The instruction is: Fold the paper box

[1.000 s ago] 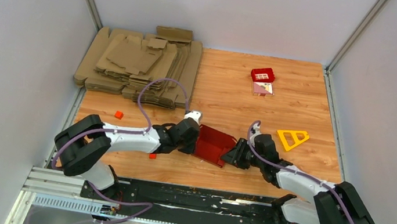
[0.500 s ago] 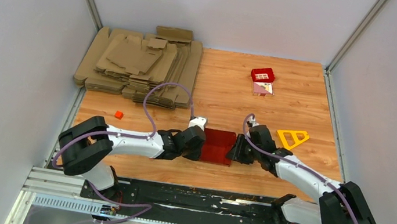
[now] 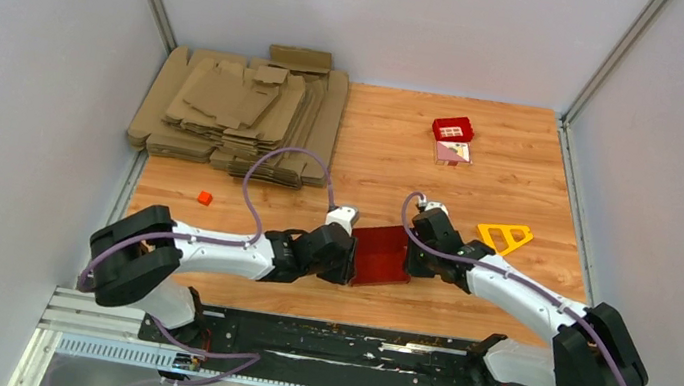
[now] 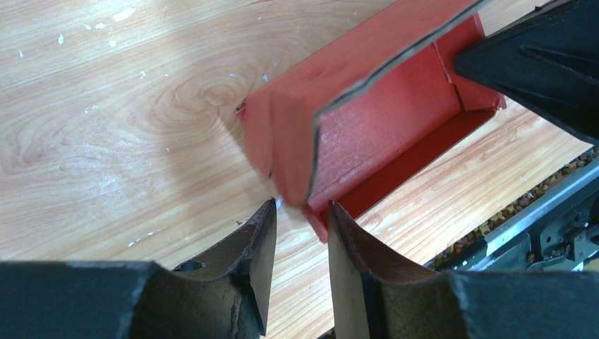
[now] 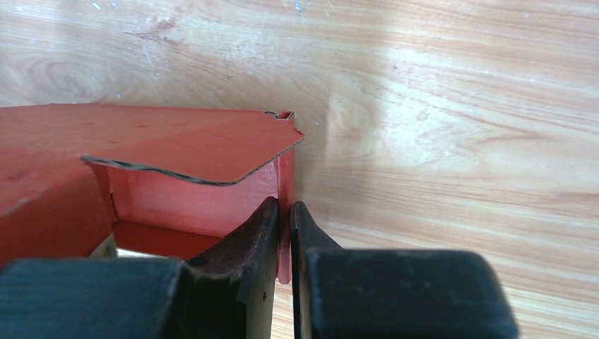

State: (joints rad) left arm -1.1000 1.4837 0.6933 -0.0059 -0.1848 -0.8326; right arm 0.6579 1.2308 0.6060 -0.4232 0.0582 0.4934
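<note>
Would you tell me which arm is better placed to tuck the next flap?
Probably left: the left gripper is open and free at the paper box end; the right gripper pinches its wall.

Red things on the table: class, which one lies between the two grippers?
The plain red paper box, partly folded; the windowed red tile sits far back, the tiny red cube far left.

so the paper box (image 3: 382, 256) is plain bright red all over. desk (image 3: 394, 150) is pale woodgrain, cardboard sheets (image 3: 239, 108) dull brown, triangle (image 3: 487, 236) yellow, little cube (image 3: 204, 198) orange-red.
</note>
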